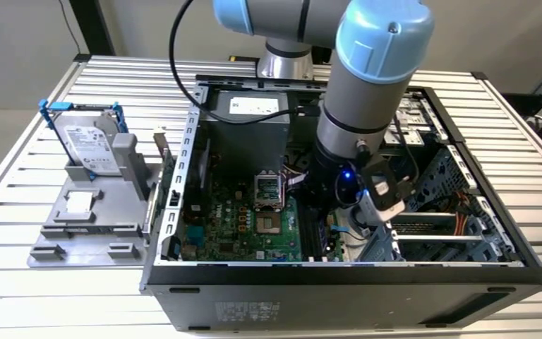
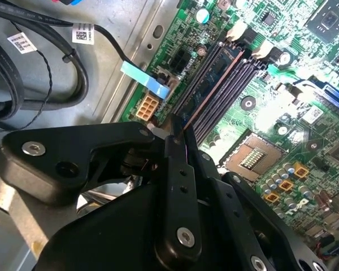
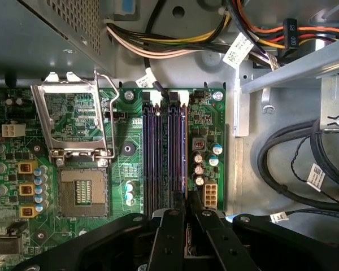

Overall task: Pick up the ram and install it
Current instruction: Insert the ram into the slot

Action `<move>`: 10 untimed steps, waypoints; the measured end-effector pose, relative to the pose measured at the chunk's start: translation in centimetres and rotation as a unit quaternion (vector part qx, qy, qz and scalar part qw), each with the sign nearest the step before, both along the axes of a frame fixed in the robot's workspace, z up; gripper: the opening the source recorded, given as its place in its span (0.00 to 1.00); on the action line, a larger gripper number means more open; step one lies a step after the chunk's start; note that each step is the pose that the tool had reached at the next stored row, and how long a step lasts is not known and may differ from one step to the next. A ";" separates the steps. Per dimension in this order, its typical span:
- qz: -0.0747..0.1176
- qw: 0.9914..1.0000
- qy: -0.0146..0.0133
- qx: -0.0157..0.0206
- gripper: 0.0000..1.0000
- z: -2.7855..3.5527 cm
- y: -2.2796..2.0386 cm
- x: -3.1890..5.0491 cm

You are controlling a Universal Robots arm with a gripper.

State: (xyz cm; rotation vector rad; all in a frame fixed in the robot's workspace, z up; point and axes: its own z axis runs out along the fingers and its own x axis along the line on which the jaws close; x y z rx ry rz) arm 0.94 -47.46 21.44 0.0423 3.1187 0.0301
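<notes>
Down among the motherboard's long black memory slots [image 3: 165, 155], the ram [image 2: 212, 84] stands on edge in one slot, dark bluish-green board with a coppery lower edge, lying along the slot's whole length in the second wrist view; whether it is fully clicked home I cannot tell. Gripping its near end is the hand [image 2: 179, 131], fingers closed almost together on the stick's thin edge, so the board is pinched flat between them, probably to keep it upright and lined with the slot while pushing down. Beside the slots, the empty CPU socket [image 3: 82, 192] sits with its metal retention frame [image 3: 73, 118] flipped open. Past the slots' far end, bundled power cables [image 3: 175, 42] run along the case wall. All of this lies inside the open computer case [image 1: 172, 212], laid on its side with the arm [image 1: 370, 85] reaching down into it; the case also holds the power supply [image 1: 252, 116] and drive bays. Outside the case, toward the exterior view's left, a silver hard drive [image 1: 90, 145] in a blue frame stands in a grey fixture [image 1: 78, 226] on the slatted tabletop [image 1: 26, 141].
</notes>
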 end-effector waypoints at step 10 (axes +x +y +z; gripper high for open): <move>0.000 1.000 0.000 0.000 0.00 -0.39 -0.01 0.00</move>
